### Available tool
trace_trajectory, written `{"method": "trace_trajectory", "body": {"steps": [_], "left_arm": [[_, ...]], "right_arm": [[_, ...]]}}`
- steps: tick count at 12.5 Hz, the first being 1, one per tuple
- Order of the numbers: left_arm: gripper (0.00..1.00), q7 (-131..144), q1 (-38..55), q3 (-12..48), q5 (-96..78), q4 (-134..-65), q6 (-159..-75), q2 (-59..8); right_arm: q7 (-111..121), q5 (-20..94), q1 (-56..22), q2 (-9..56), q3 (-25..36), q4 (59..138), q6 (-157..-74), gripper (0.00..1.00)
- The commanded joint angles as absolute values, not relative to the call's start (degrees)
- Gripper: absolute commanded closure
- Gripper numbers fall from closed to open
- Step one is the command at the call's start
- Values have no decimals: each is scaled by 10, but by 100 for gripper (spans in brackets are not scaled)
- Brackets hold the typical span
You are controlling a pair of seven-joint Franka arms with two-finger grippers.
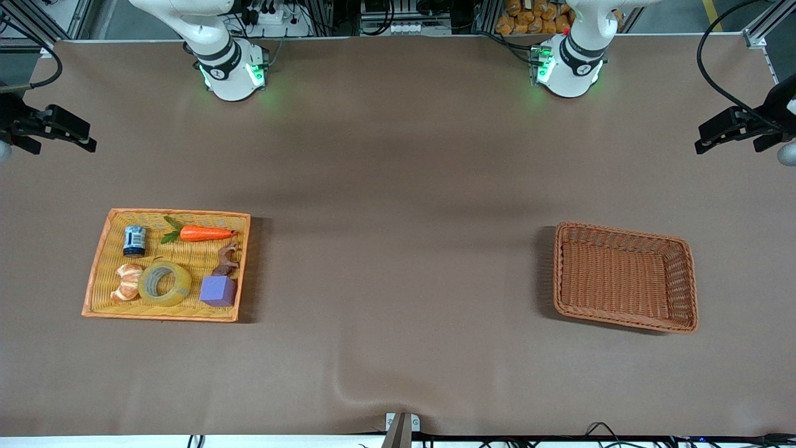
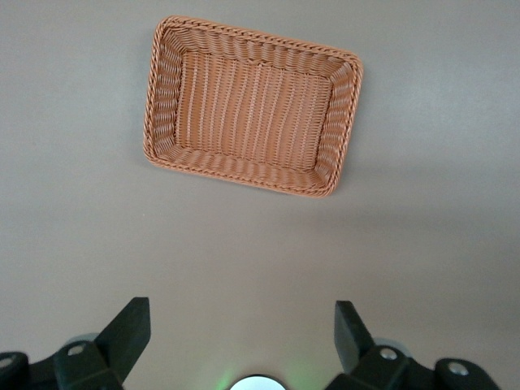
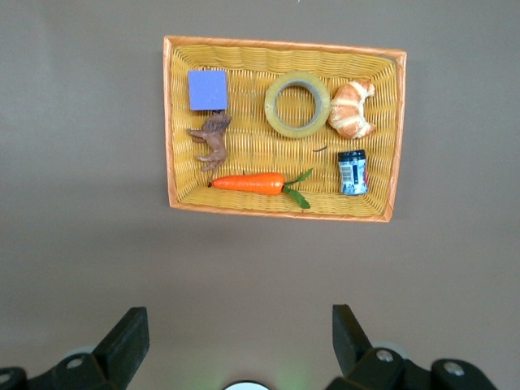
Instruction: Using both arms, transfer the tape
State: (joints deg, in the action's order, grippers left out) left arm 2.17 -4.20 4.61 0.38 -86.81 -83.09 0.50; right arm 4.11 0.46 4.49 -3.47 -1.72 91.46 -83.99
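1. Your right gripper (image 3: 236,337) hangs spread wide and empty, well apart from the tape (image 3: 297,104) lying flat in the yellow tray (image 3: 276,210).
2. Left gripper (image 2: 242,337), likewise spread, waits high above the table, brown basket (image 2: 252,106) ahead.
3. The tape looks light, rigid, slick; pinch across one wall through the hollow.

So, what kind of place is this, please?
Probably a robotics lab test bench: two arms bolted along a brown-covered table, aluminium framing and cables at its edge, and toy props in a yellow tray set apart from a wicker basket.

Two baskets (image 1: 166,215) (image 1: 624,231), one tape (image 1: 164,284), croissant (image 1: 127,282), carrot (image 1: 205,234), can (image 1: 134,241), cube (image 1: 217,290), toy animal (image 1: 226,259)
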Motion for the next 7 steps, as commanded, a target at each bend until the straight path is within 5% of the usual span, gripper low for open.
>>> {"method": "trace_trajectory", "body": {"steps": [1, 7], "left_arm": [[0, 16, -40, 41, -7, -853, -818, -1], [0, 12, -50, 41, -12, -837, -818, -36]], "right_arm": [[31, -6, 43, -51, -18, 917, -820, 0], [37, 1, 49, -20, -11, 919, -831, 0]]}}
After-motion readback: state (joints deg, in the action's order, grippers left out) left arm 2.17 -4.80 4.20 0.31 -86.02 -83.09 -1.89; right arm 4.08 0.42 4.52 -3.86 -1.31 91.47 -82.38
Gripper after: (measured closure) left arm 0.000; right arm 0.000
